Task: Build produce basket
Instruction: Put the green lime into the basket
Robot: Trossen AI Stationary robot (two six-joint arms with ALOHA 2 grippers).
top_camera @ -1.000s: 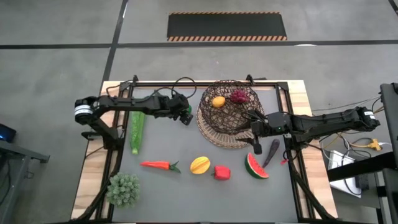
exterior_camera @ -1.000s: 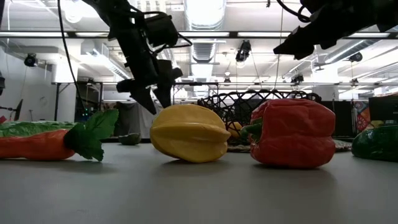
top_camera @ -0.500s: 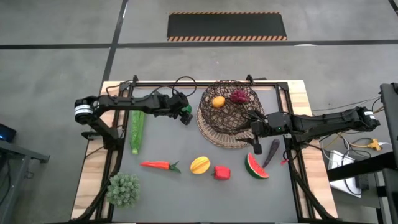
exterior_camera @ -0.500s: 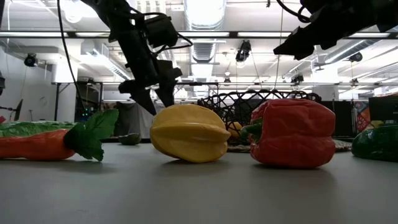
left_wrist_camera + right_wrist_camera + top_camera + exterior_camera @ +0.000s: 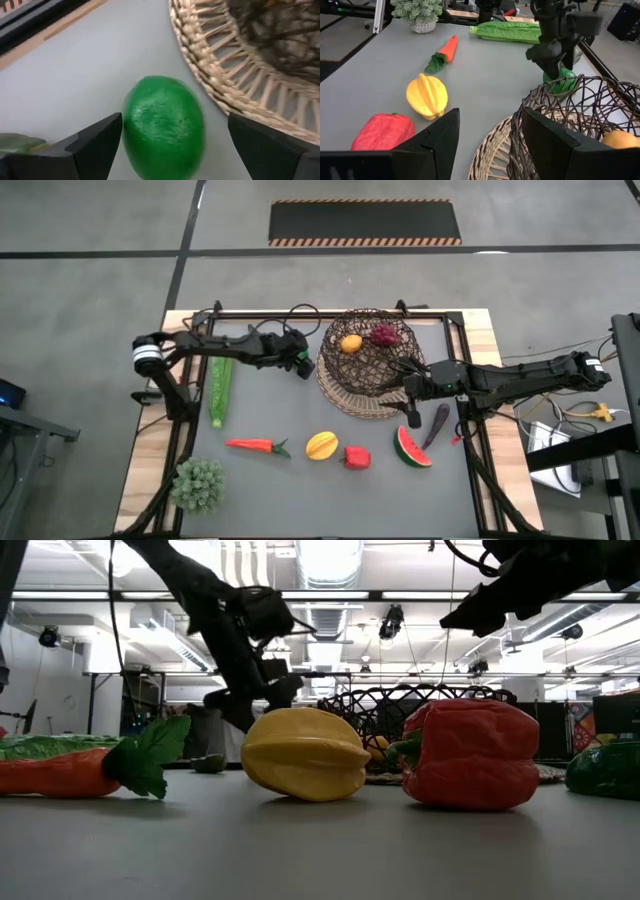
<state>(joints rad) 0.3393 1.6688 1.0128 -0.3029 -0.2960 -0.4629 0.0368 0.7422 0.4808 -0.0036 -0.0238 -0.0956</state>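
Observation:
A green lime (image 5: 162, 127) lies on the grey table right next to the tan woven base (image 5: 235, 85) of the basket (image 5: 365, 370). My left gripper (image 5: 175, 135) hangs open over the lime, pointing steeply down, one finger on each side with no contact showing. From the right wrist view it shows as the left gripper (image 5: 555, 50) above the lime (image 5: 562, 82). An orange (image 5: 351, 344) and purple-red grapes (image 5: 385, 334) lie inside the basket. My right gripper (image 5: 410, 408) waits open at the basket's near right rim, with nothing between its fingers.
Near the table's front lie a carrot (image 5: 255, 445), a yellow star fruit (image 5: 322, 444), a red pepper (image 5: 356, 457) and a watermelon slice (image 5: 412, 448). A dark eggplant (image 5: 437, 425) lies at the right, a long green vegetable (image 5: 220, 390) at the left, and a leafy clump (image 5: 198, 482) at the near left corner.
My left gripper has sunk toward the lime and shifted a little toward the basket, and its fingers have spread wider. The lime and the other produce have stayed where they were.

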